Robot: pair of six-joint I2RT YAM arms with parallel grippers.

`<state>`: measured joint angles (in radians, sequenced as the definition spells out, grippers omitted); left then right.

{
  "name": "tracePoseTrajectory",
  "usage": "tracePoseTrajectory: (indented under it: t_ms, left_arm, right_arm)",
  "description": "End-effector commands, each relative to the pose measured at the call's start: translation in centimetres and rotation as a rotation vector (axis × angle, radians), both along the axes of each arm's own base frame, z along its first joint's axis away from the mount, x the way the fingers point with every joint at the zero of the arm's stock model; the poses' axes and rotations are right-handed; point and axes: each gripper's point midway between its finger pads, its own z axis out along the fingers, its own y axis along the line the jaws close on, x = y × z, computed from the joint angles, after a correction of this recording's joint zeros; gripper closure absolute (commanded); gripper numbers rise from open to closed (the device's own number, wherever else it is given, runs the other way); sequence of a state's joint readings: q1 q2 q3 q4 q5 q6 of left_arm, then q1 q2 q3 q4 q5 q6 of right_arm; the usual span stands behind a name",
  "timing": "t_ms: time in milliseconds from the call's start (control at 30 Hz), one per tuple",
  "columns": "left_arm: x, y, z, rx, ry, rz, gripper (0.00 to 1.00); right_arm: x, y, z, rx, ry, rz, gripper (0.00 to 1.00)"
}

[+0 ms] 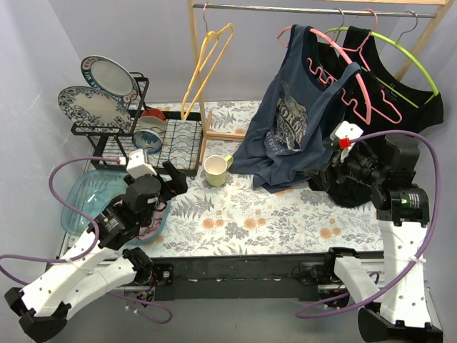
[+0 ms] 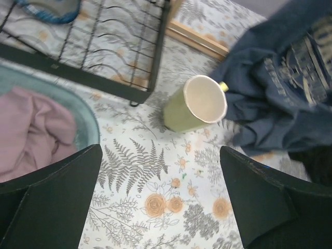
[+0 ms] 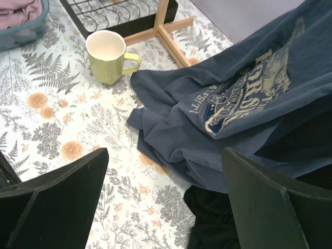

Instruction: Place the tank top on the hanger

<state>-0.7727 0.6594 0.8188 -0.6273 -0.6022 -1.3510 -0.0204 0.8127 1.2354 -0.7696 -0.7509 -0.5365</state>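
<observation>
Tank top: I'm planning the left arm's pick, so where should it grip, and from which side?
Probably pinch a raised fold of the tank top from above, with the left gripper: it lies crumpled inside the basin, whose wall blocks a sideways approach.

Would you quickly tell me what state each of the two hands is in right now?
Left hand: open, holding nothing.
Right hand: open, holding nothing.

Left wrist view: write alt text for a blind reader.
A crumpled pink tank top lies in a teal basin at left. A green mug stands at centre on the flowered cloth, a navy top to its right. The left gripper is open and empty.
</observation>
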Motion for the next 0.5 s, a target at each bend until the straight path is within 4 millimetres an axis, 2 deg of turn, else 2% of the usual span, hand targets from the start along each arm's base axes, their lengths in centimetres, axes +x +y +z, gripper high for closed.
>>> tracePoseTrajectory:
  t_ms: [0, 33, 67, 100, 200, 233, 300, 367, 400, 433, 467]
  left_arm:
    - [-0.3, 5.2, -2.1, -0.102, 0.026, 0.329, 0.02]
    - [-0.3, 6.0, -2.7, -0.117, 0.033, 0.378, 0.02]
    - [-0.5, 6.2, -4.1, -0.201, 0.061, 0.446, 0.02]
    - [-1.1, 6.8, -5.6, -0.189, 0.100, 0.480, 0.02]
    - [-1.2, 7.7, -8.4, -0.233, 0.136, 0.577, 0.02]
    - [-0.9, 8.1, -8.8, -0.236, 0.137, 0.601, 0.02]
    - [0.4, 7.6, -8.8, -0.251, 0.132, 0.575, 0.02]
    - [1.7, 9.2, -10.0, -0.241, 0.167, 0.643, 0.02]
    - [2.5, 9.0, -10.8, -0.261, 0.201, 0.623, 0.02]
    - [2.9, 11.7, -11.7, -0.287, 0.226, 0.726, 0.02]
    - [3.1, 12.6, -13.5, -0.291, 0.296, 0.771, 0.05]
  right_arm:
    - [0.5, 0.1, -0.8, 0.002, -0.004, 0.016, 0.01]
    - [0.5, 0.1, -0.7, 0.003, -0.007, 0.014, 0.01]
    - [0.6, 0.1, -0.7, 0.003, -0.015, 0.012, 0.01]
    - [0.8, 0.1, -1.0, 0.004, -0.011, 0.010, 0.02]
    - [0.9, 0.0, -1.1, 0.007, -0.016, 0.004, 0.02]
    - [0.9, 0.0, -1.3, 0.006, -0.013, 0.001, 0.01]
    - [0.9, -0.1, -1.4, 0.003, -0.015, -0.001, 0.02]
    - [0.7, -0.2, -1.5, -0.004, -0.019, -0.005, 0.01]
    - [0.6, -0.2, -1.6, -0.007, -0.019, -0.005, 0.02]
    - [0.6, -0.3, -1.7, -0.013, -0.023, -0.015, 0.02]
    - [0.6, -0.4, -1.8, -0.018, -0.025, -0.017, 0.01]
